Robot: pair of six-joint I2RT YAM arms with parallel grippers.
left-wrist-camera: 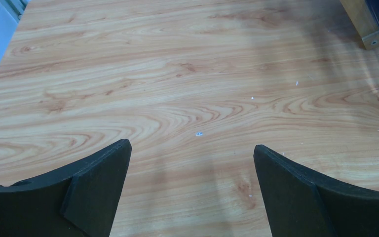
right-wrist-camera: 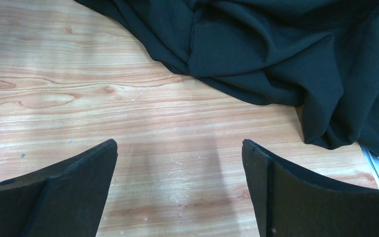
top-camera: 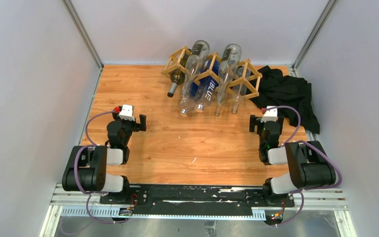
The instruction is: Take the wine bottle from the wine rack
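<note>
The light wood lattice wine rack (top-camera: 249, 74) stands at the back of the table. Several bottles lie in it with necks pointing toward me: a dark green one (top-camera: 176, 81) at the left, clear ones (top-camera: 191, 74) (top-camera: 224, 69), and one with a blue label (top-camera: 205, 86). A corner of the rack shows in the left wrist view (left-wrist-camera: 362, 22). My left gripper (top-camera: 128, 118) (left-wrist-camera: 192, 148) is open and empty over bare table at the left. My right gripper (top-camera: 269, 121) (right-wrist-camera: 180, 143) is open and empty at the right, near the rack's right end.
A crumpled black cloth (top-camera: 288, 94) lies right of the rack, just beyond my right gripper; it fills the top of the right wrist view (right-wrist-camera: 276, 54). Grey walls enclose the table on three sides. The table's right edge (right-wrist-camera: 377, 173) is close to the cloth.
</note>
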